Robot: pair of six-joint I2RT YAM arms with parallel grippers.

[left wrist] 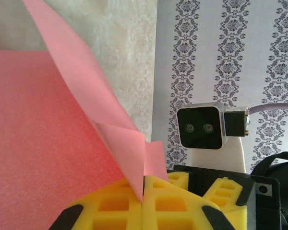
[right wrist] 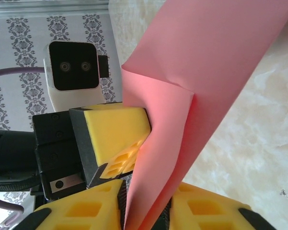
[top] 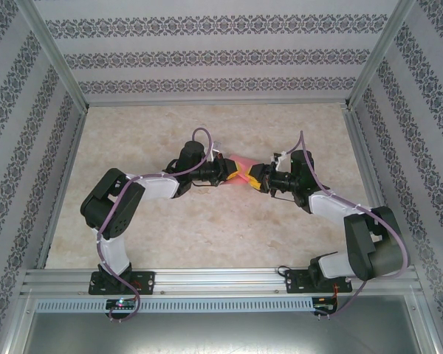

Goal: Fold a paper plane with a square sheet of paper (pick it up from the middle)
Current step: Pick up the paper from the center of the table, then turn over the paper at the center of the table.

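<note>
Paper [top: 240, 168] sits between my two grippers over the middle of the table [top: 207, 236], about level between the left and right edges and a touch nearer the far edge than the near one. Whether any part of it touches the table surface, I cannot tell from above.

On the left, my left gripper [top: 229, 171] reaches in from its side. In its wrist view the left gripper [left wrist: 143, 191] has its yellow fingers [left wrist: 110, 206] pressed together, with a creased edge of the paper [left wrist: 48, 134] pinched in the seam. From there one pink flap rises up and to the left, and a broad pink face spreads out on the left.

On the right, my right gripper [top: 257, 179] comes in from the opposite side, its tips just beside the left one's. In its wrist view the paper [right wrist: 206, 62] runs down as a folded pink band into the right gripper [right wrist: 144, 215], passing between its two yellow fingers [right wrist: 77, 211]. Thin dark slivers show on either side of the sheet there, so I cannot tell whether those jaws press it yet. The left gripper's yellow finger [right wrist: 117, 134] touches the same band just above.
</note>
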